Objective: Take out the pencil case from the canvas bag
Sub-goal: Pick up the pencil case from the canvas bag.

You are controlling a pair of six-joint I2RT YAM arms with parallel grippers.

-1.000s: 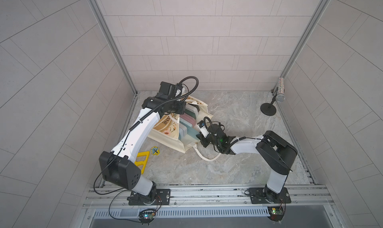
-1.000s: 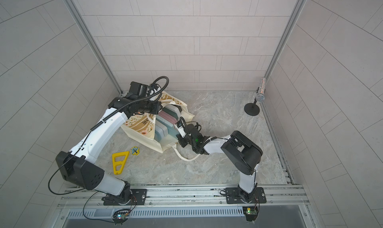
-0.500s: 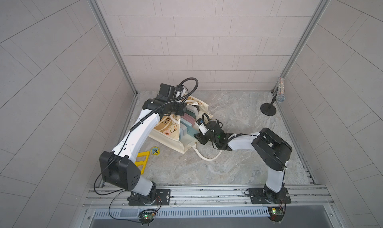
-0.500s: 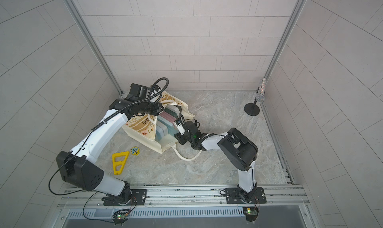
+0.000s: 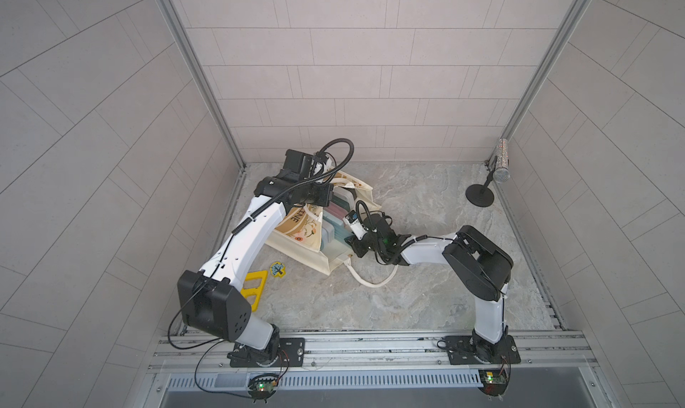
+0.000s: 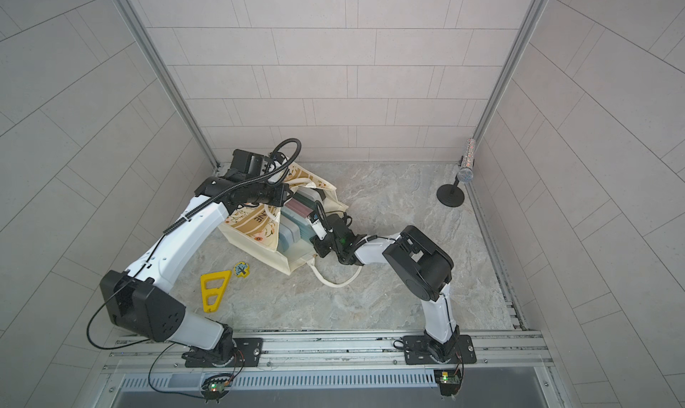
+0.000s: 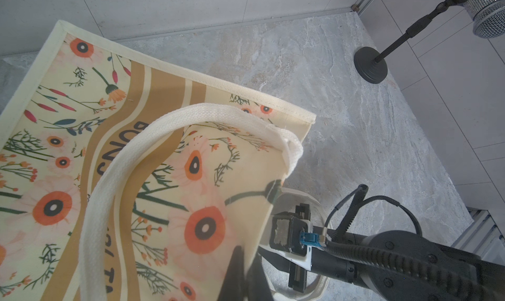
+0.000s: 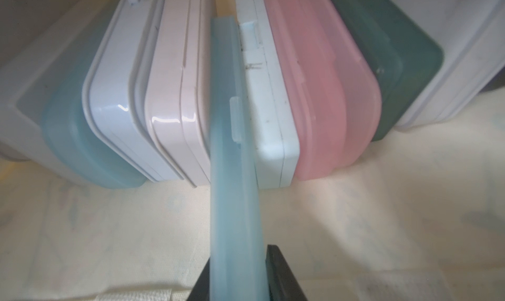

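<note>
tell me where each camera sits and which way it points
Top views: high over the front rail, looking down at the floor; left arm and right arm show whole, reaching the canvas bag.
Left wrist: over the bag's flowered side, facing the far right corner; the left hand pinches the bag's edge, the right arm shows too.
Right wrist: at the bag's mouth, looking in at a row of pencil cases; the right hand grips a blue case.
Shared: left wrist and top views both show the microphone stand.

Canvas bag point(image 5: 296, 235) on side; lt-blue pencil case point(image 8: 232, 190) protruding.
</note>
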